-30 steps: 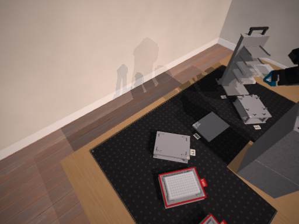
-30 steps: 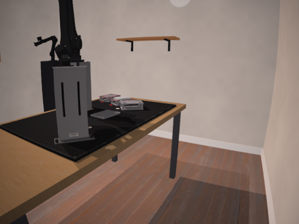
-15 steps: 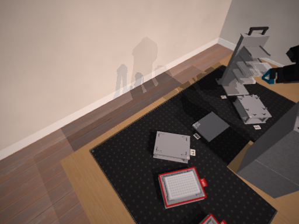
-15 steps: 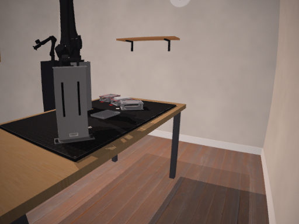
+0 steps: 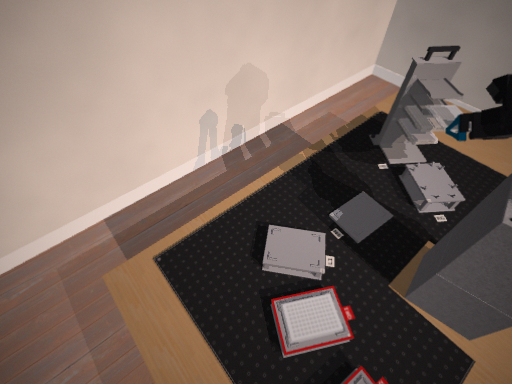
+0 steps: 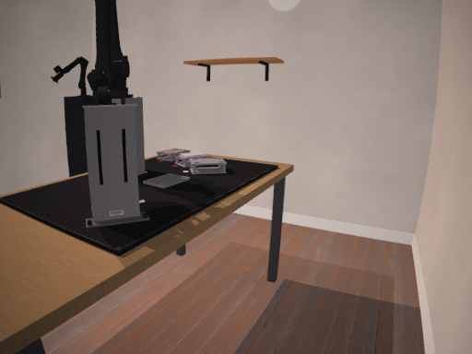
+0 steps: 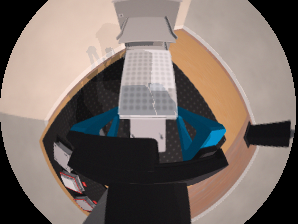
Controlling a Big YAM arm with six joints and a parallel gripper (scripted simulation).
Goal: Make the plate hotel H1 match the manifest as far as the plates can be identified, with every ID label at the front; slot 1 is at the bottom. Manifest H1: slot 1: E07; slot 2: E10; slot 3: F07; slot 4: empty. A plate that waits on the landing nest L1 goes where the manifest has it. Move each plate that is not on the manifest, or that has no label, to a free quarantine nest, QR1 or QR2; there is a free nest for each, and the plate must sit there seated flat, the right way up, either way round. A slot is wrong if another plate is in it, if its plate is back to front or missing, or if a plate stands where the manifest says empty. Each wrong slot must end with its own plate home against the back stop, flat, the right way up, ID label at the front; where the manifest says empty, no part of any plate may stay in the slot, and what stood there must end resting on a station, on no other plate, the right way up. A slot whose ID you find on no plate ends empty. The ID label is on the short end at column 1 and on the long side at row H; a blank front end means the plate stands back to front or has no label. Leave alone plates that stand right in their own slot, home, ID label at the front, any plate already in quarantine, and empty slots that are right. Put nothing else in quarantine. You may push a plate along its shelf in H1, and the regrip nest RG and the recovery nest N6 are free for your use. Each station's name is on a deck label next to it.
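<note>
My gripper point(image 5: 453, 130) point(image 7: 147, 110) is shut on a clear plate point(image 5: 447, 116) point(image 7: 149, 75), its blue fingers on the two sides. The plate looks level and is at the open front of the plate hotel point(image 5: 401, 102) point(image 6: 113, 195) point(image 7: 147, 7), its far end close to the shelves. How far it reaches into a slot, and which one, I cannot tell. No ID label is readable. Pale shapes lie on lower shelves; whether they are plates is unclear. The landing nest L1 point(image 5: 294, 250) is empty. A white plate point(image 5: 311, 316) sits in a red-rimmed quarantine nest point(image 5: 286, 354).
The regrip nest RG point(image 5: 433, 183) point(image 7: 145, 131) stands empty just in front of the hotel. A flat dark grey pad point(image 5: 362, 216) point(image 6: 166, 181) lies between it and L1. Another red-rimmed nest is cut off at the top view's bottom edge. A large grey block point(image 5: 465, 280) stands at the right.
</note>
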